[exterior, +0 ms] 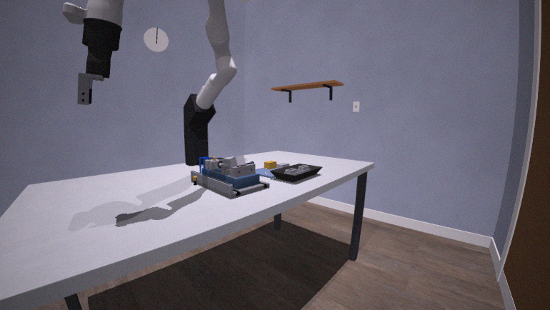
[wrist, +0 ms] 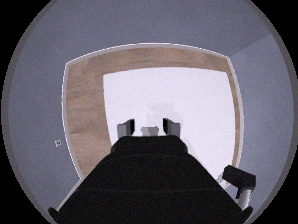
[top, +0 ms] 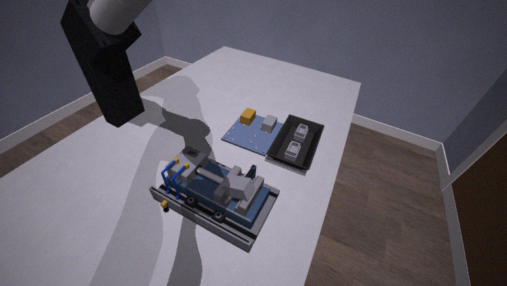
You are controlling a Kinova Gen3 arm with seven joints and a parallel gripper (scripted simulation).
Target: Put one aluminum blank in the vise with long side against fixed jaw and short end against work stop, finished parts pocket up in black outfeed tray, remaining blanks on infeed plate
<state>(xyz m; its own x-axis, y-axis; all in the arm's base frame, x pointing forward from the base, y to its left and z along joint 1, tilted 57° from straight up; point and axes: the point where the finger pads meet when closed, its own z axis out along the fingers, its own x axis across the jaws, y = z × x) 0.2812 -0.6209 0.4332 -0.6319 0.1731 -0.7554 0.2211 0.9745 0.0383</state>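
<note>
The vise (top: 213,192) stands mid-table, with blue hoses at its left end. A gray block (top: 237,185) rests between the jaws near the fixed jaw (top: 250,200) and looks tilted. The dark work stop (top: 253,170) stands beside it. A gray piece with a dark recess on top (top: 191,153) sits at the hose end; I cannot tell if it belongs to the vise. The blue infeed plate (top: 251,136) holds a yellow brass blank (top: 247,116) and a gray blank (top: 268,123). The black tray (top: 296,145) holds two pocketed parts (top: 301,132), (top: 292,149), pockets up. My gripper (exterior: 84,90) hangs high above the table's left side, open and empty; it also shows in the wrist view (wrist: 149,128).
The arm's base (exterior: 196,131) stands at the table's far edge behind the vise. The tray lies close to the table's right edge. A shelf (exterior: 306,86) hangs on the back wall.
</note>
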